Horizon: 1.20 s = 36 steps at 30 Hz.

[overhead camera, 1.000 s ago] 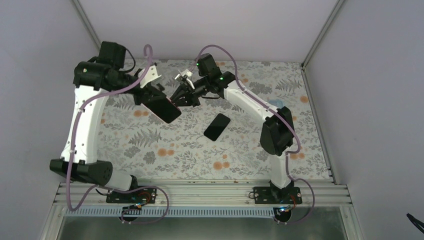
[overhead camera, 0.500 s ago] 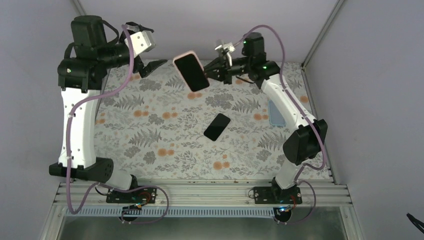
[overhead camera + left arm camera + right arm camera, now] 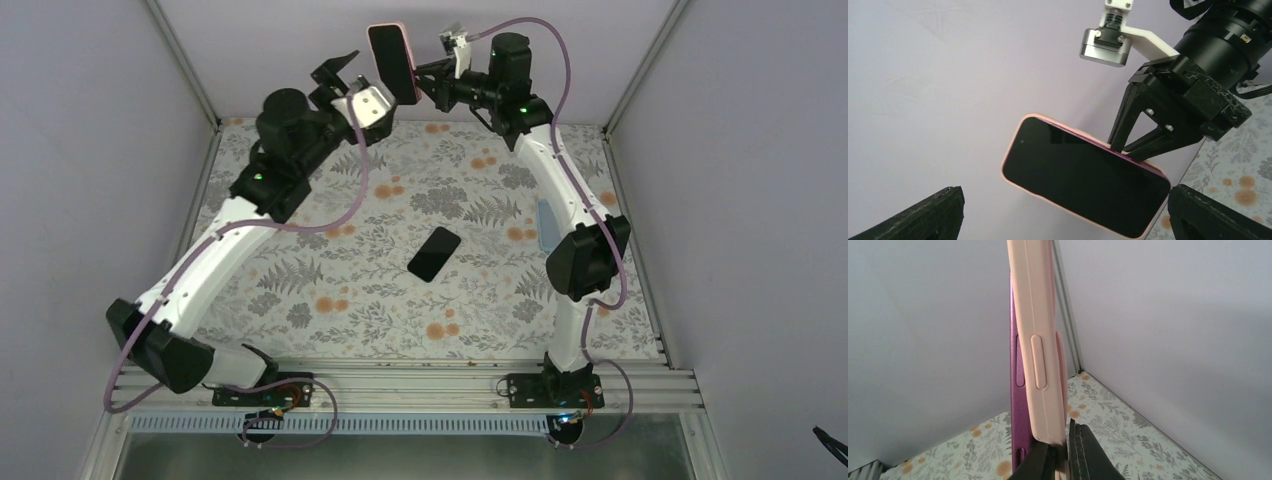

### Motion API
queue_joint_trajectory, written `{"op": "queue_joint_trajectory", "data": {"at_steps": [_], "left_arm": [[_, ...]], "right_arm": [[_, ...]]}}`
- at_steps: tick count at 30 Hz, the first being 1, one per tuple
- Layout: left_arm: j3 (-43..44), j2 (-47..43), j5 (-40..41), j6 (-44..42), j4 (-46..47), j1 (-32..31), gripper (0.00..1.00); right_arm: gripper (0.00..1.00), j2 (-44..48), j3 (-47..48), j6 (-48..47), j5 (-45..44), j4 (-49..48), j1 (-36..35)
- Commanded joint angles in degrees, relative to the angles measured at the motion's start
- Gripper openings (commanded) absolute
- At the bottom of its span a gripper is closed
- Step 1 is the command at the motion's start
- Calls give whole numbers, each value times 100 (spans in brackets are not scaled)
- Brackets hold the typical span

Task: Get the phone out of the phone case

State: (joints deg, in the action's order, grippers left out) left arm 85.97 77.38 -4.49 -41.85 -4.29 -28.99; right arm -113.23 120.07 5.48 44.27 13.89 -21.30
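The phone (image 3: 1083, 182) shows its dark screen, framed by the pink phone case (image 3: 1013, 155), held high in front of the back wall. My right gripper (image 3: 425, 75) is shut on the case's edge. In the right wrist view the pink case (image 3: 1035, 340) stands on edge with the phone's purple side (image 3: 1014, 390) showing beside it, and my right gripper (image 3: 1064, 455) pinches a lip of the case. My left gripper (image 3: 340, 72) is open just left of the phone and touches nothing. In the left wrist view its fingertips (image 3: 933, 215) flank the screen without contact.
A black phone-like slab (image 3: 434, 253) lies flat mid-table on the floral mat (image 3: 300, 270). A pale blue flat item (image 3: 545, 225) lies near the right arm. The back wall (image 3: 300, 40) and side walls close in on both raised grippers.
The left gripper let go of the cased phone, opened wide and swung back in beside it. The right gripper carried the phone up and back toward the wall.
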Motion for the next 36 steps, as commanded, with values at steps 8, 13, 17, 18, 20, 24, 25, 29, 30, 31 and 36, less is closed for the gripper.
{"op": "queue_joint_trajectory", "data": {"at_steps": [8, 13, 17, 18, 20, 24, 25, 29, 30, 31, 36], "left_arm": [[-748, 678, 1000, 103, 2177, -391, 100], [-986, 860, 1051, 208, 2659, -414, 100], [-951, 1028, 1006, 253, 2690, -446, 100], [-963, 1055, 990, 231, 2682, -461, 100], [-1005, 1112, 1036, 225, 2748, -467, 100], [-1143, 1145, 1161, 175, 2976, -475, 100], [-1155, 1172, 1214, 171, 3031, -476, 100], [-993, 1367, 1690, 22, 3166, -585, 100], [-961, 1415, 1806, -29, 3211, -620, 100], [-955, 1447, 1892, -73, 3278, -639, 100], [-923, 1617, 2327, -267, 3517, -720, 100]], "right_arm": [[3, -19, 273, 399, -266, -518, -76], [3, 79, 204, 423, -233, -555, -76], [3, 82, 177, 471, -216, -584, -91], [3, 83, 169, 477, -209, -593, -93], [3, 82, 162, 492, -180, -600, -107], [3, 91, 149, 530, -145, -632, -137], [3, 95, 148, 545, -139, -644, -150], [3, 110, 80, 707, -52, -738, -193], [3, 116, 57, 731, -30, -763, -203], [3, 126, 48, 742, -20, -771, -222], [3, 186, -26, 813, 17, -815, -276]]}}
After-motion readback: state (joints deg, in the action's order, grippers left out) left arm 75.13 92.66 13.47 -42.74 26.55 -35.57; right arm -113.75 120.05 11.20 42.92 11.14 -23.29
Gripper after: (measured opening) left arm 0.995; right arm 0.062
